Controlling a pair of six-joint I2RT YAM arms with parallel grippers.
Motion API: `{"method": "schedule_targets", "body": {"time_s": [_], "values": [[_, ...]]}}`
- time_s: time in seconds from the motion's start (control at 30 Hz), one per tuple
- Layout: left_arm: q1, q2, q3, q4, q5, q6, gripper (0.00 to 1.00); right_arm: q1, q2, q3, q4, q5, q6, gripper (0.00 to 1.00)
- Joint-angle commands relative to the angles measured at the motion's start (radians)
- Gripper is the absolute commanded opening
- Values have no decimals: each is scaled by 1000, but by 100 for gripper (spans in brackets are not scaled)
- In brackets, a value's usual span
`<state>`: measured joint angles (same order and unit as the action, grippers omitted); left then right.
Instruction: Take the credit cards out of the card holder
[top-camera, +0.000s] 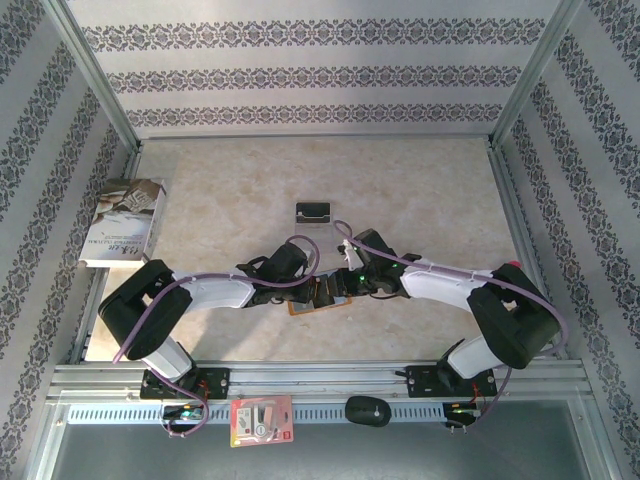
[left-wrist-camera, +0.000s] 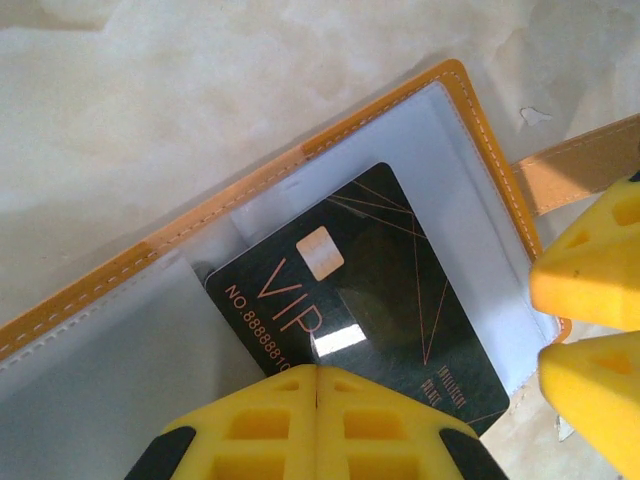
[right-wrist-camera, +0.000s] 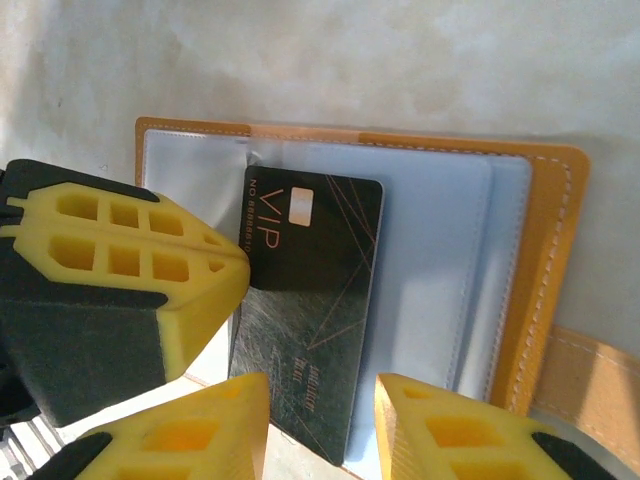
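draw black plastic vip card (left-wrist-camera: 390, 290) out of orange-tan leather holder (left-wrist-camera: 230, 195)
left claw (left-wrist-camera: 318, 385) clamped on card edge: pull flat toward claw; steady holder under right claw (right-wrist-camera: 320, 390), jaws apart.

Left hand (left-wrist-camera: 318, 375) is closed, right hand (right-wrist-camera: 322, 402) parted.

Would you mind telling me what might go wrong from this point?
The left tool pinches the credit card only at its edge, so it may slip free. The card is partly inside the card holder pocket; pulling might drag the holder along, since the right tool stands open over it.
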<state>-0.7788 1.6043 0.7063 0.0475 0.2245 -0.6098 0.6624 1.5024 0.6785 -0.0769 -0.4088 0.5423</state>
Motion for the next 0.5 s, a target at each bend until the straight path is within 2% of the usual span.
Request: {"method": "schedule_targets", "body": {"time_s": [0.0,0.23,0.47], "values": [[-7,22,-15,12,-17,-7,0,-11,36,34,12,-32,-26,34],[16,36,-58,46,15,-20,0,-25,90,52,29,-32,-22,34],[27,53,-69,57,37,-16,0,-37,143,66,62,-119,-17,34]]}}
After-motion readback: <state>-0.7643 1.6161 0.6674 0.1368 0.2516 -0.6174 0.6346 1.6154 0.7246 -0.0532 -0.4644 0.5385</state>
